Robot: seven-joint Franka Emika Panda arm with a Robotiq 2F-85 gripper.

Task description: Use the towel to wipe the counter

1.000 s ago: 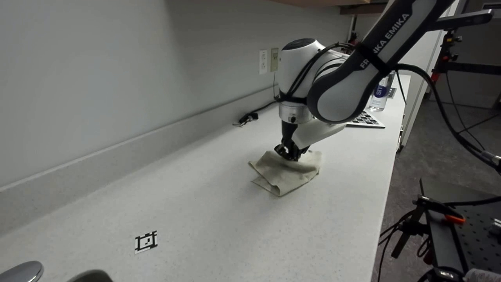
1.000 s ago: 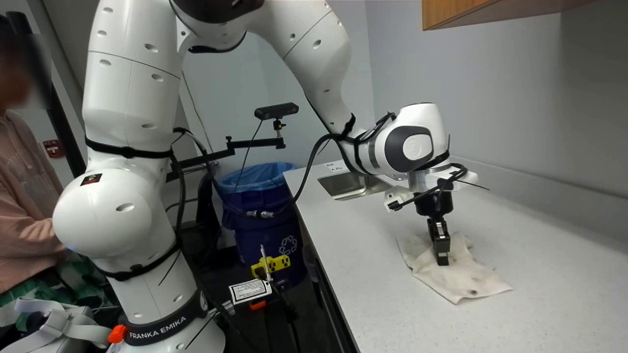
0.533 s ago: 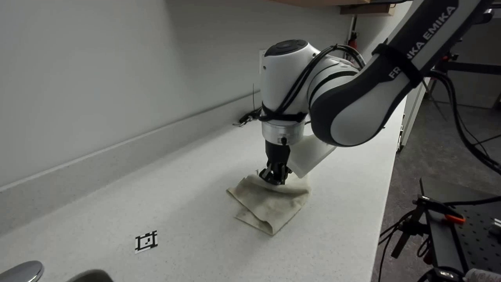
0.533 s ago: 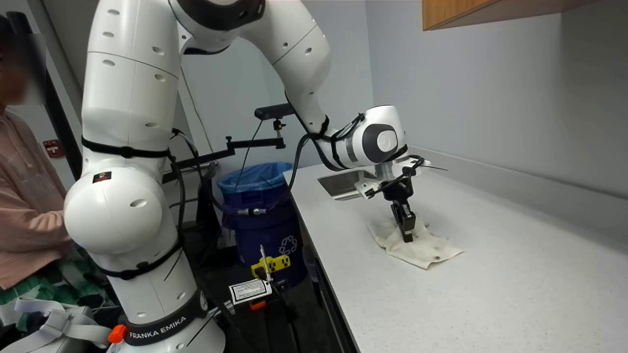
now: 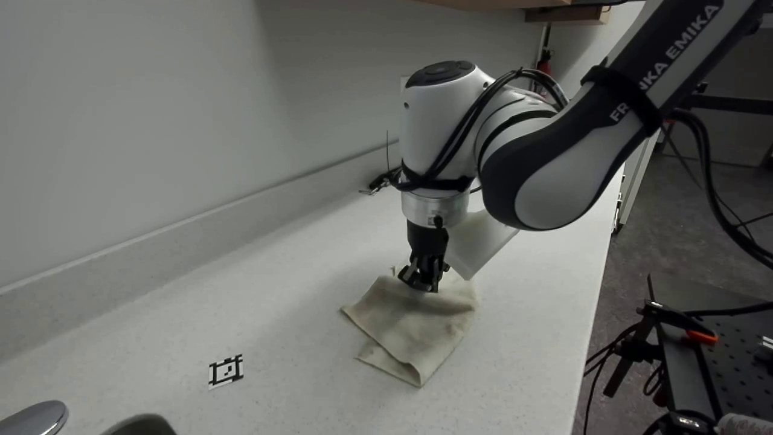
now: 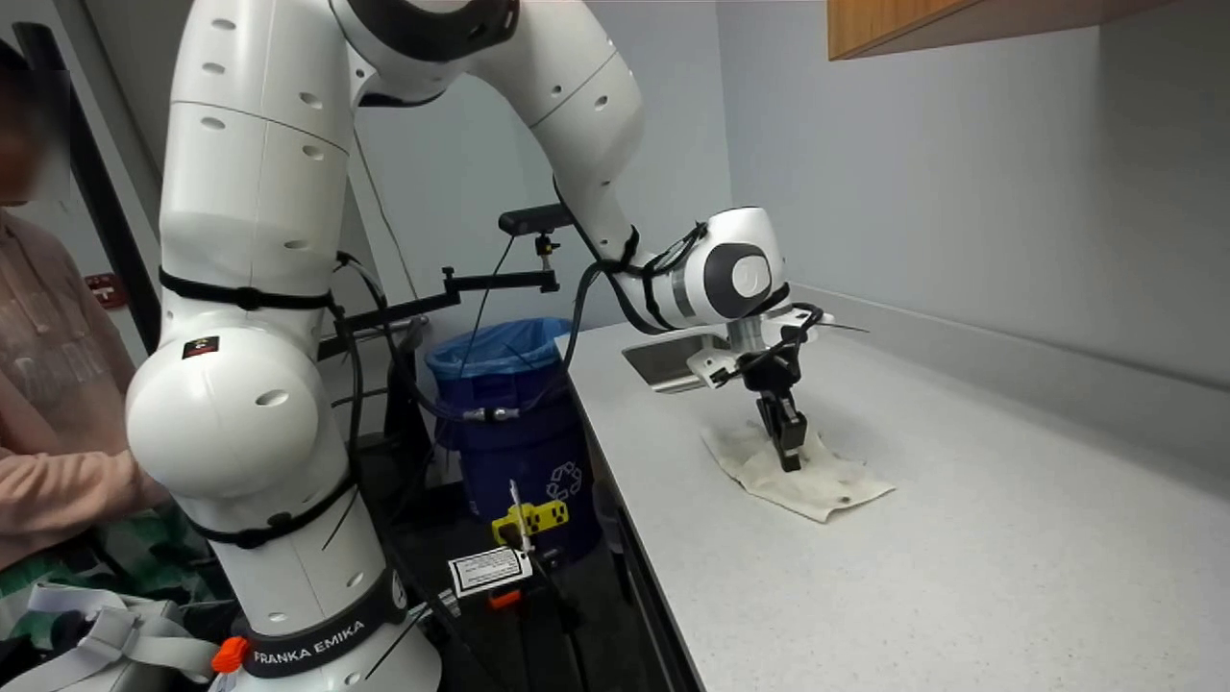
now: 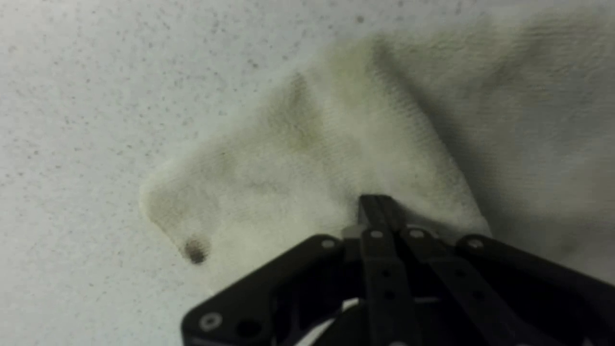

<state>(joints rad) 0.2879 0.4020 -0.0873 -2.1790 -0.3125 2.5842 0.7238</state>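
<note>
The off-white stained towel [image 5: 416, 332] lies flat with one edge folded on the white counter [image 5: 290, 302]. It also shows in an exterior view [image 6: 831, 485] and fills much of the wrist view [image 7: 269, 182], with a dark spot near one corner. My gripper [image 5: 424, 289] points down onto the towel's middle, and its tips touch the cloth. In an exterior view the gripper [image 6: 790, 466] is slightly tilted. In the wrist view the gripper's fingertips [image 7: 380, 199] are together, and no cloth shows between them. The towel under the tips is hidden.
A printed square marker [image 5: 225, 371] and a metal faucet part [image 5: 36, 418] are near the counter's near end. The sink [image 6: 663, 363] lies behind the arm. A black cabled item [image 5: 381, 182] sits by the backsplash. A wooden cabinet [image 6: 961, 24] hangs overhead. A person [image 6: 58, 384] stands beside the base.
My gripper and the towel slid together along the counter toward the sink and marker end. Most of the motion came in the first half second; the latest shift is small. The fingers stay shut.
</note>
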